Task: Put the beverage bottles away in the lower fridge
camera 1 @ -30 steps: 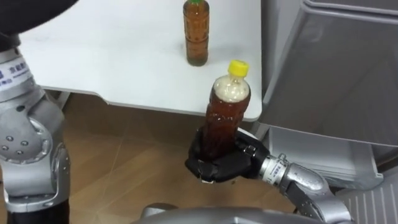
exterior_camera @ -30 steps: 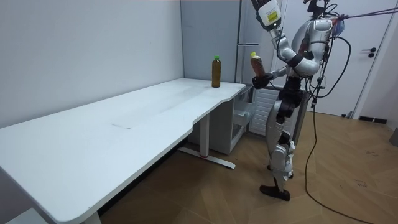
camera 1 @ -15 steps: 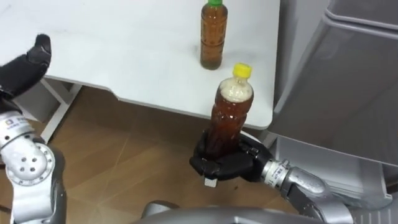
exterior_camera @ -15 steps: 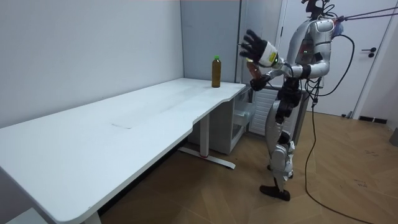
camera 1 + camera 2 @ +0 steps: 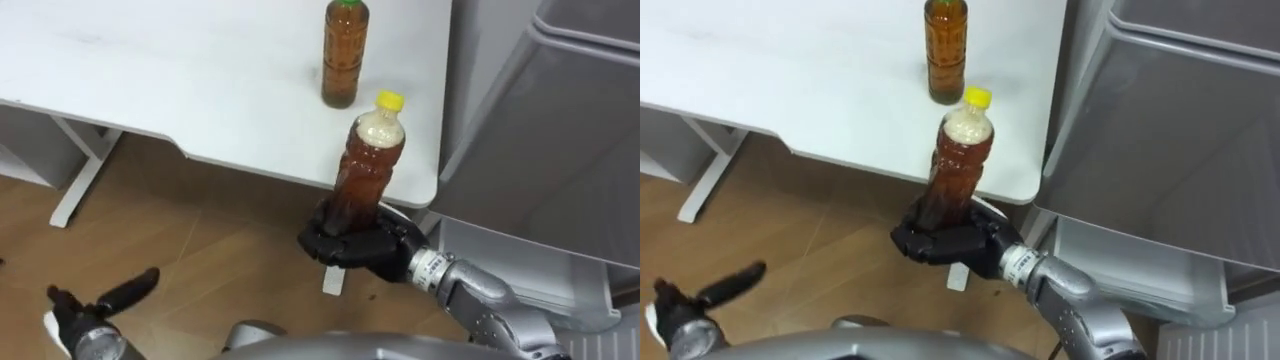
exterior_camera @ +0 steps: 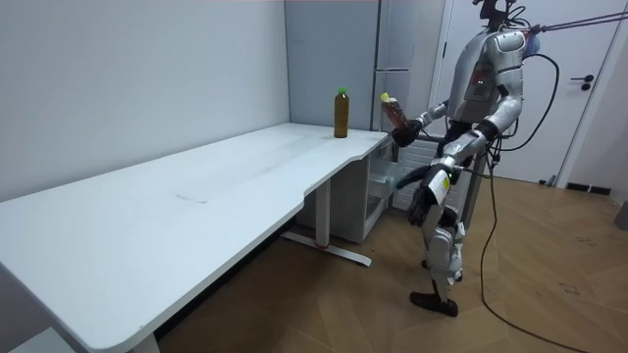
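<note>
One fridge [image 5: 560, 130]: grey, just beside the table's end.
Table [image 5: 150, 80]: white; green-capped bottle [image 5: 344, 55] upright near the fridge end.
Yellow-capped bottle [image 5: 362, 165]: tilted, held off the table's edge, above the floor.
Right hand [image 5: 360, 245]: wrapped round that bottle's base.
Left hand [image 5: 85, 308]: low, fingers loosely spread.

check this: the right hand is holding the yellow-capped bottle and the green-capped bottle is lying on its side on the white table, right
Not quite. The green-capped bottle is not lying on its side: it stands upright on the white table, as the left eye view shows. The rest holds: the right hand is curled round the base of the yellow-capped bottle.
</note>
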Controlling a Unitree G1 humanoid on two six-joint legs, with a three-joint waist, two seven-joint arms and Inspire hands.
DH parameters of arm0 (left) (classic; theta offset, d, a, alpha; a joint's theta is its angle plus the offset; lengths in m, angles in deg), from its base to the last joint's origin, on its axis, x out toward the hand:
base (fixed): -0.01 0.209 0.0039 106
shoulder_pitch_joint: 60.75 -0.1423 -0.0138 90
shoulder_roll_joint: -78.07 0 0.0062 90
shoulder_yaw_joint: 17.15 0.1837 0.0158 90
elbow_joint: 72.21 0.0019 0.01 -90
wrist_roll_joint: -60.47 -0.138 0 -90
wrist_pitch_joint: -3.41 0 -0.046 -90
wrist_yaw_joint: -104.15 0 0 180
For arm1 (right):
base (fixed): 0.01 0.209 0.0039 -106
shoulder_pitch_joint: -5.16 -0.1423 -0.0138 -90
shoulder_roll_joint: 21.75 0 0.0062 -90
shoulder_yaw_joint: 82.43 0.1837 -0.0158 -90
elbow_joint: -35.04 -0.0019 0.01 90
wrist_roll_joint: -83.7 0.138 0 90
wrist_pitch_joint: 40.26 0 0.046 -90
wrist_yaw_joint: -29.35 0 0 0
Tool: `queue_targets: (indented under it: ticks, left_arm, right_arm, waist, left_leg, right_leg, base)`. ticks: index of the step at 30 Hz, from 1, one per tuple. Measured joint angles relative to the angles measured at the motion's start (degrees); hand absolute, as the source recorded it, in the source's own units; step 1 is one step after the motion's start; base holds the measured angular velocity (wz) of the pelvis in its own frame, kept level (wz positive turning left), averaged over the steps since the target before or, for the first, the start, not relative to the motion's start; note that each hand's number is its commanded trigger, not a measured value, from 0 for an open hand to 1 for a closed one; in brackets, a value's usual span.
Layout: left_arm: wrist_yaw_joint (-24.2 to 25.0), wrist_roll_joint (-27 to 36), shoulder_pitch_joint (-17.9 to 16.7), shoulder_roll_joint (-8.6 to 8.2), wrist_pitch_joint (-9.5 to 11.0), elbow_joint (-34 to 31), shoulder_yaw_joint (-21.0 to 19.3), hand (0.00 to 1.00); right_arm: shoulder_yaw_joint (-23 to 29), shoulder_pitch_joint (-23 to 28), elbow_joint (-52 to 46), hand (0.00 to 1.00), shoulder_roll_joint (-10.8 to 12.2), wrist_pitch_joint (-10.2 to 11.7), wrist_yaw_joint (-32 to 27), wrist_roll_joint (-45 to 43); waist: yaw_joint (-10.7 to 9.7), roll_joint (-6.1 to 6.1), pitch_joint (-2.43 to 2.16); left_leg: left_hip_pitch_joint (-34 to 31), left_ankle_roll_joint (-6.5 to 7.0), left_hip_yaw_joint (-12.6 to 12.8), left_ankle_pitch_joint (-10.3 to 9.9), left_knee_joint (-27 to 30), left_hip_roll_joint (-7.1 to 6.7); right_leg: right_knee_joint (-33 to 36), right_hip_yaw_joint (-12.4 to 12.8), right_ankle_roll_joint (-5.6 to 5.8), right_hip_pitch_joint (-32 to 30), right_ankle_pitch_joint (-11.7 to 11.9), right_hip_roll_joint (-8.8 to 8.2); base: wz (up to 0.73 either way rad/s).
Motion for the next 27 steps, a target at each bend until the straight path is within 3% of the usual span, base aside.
queue_targets:
  ticks: [5,7,10,12,16,27]
  left_arm:
    - [8.01,0.3,-0.08,-0.02,-4.15,11.69,1.75,0.0]
    - [11.76,0.03,-0.15,-0.07,-6.26,15.69,2.04,0.0]
    - [16.89,-0.22,-0.19,-0.32,-8.68,17.43,2.49,0.0]
    - [20.31,-2.81,0.42,-0.59,-9.59,17.4,2.78,0.0]
    - [25.19,-8.22,2.9,-1.88,-9.87,17.37,3.13,0.0]
    - [30.1,-8.4,4.43,-1.98,-7.84,18.34,3.28,0.0]
  right_arm:
    - [2.06,-1.14,-1.4,1.0,-0.03,-0.84,-1.35,0.37]
    - [4.22,-1.58,-3.19,1.0,-0.24,-1.09,-1.64,0.19]
    - [7.87,-1.57,-4.29,1.0,-0.08,-1.11,-1.76,0.76]
    - [7.82,-1.53,-5.61,1.0,-0.3,-1.14,-1.45,-0.27]
    - [7.95,-1.34,-5.8,1.0,0.27,-1.23,-1.74,-1.64]
    - [7.93,-1.02,-6.21,1.0,0.26,-1.2,-4.83,-4.59]
  waist:
    - [-2.59,0.12,-0.02]
    - [-3.87,0.66,0.17]
    - [-5.87,1.54,0.34]
    - [-6.96,2.06,0.12]
    - [-8.58,2.61,-0.19]
    - [-10.45,2.05,-0.29]
  left_leg:
    - [-1.16,0.0,0.26,0.0,0.05,0.05]
    - [-1.44,0.0,0.88,0.0,0.05,0.17]
    - [-1.57,0.01,1.16,-0.01,0.08,0.17]
    - [-2.24,0.01,1.28,-0.01,0.21,0.19]
    - [-2.77,0.02,1.16,0.0,0.68,0.19]
    - [-3.14,0.06,1.36,0.03,1.03,0.07]
  right_leg:
    - [0.22,-0.06,-0.01,-1.36,0.03,0.0]
    - [0.96,0.0,-0.01,-1.89,0.04,0.0]
    - [1.05,0.07,0.0,-2.15,0.05,-0.05]
    - [1.08,0.01,0.0,-2.68,0.05,-0.05]
    - [1.24,0.05,-0.02,-3.02,0.06,-0.05]
    - [1.25,0.58,0.13,-3.37,0.25,-0.13]
  base:
    - [-0.03]
    - [-0.11]
    - [-0.05]
    - [-0.03]
    - [0.03]
    - [0.0]
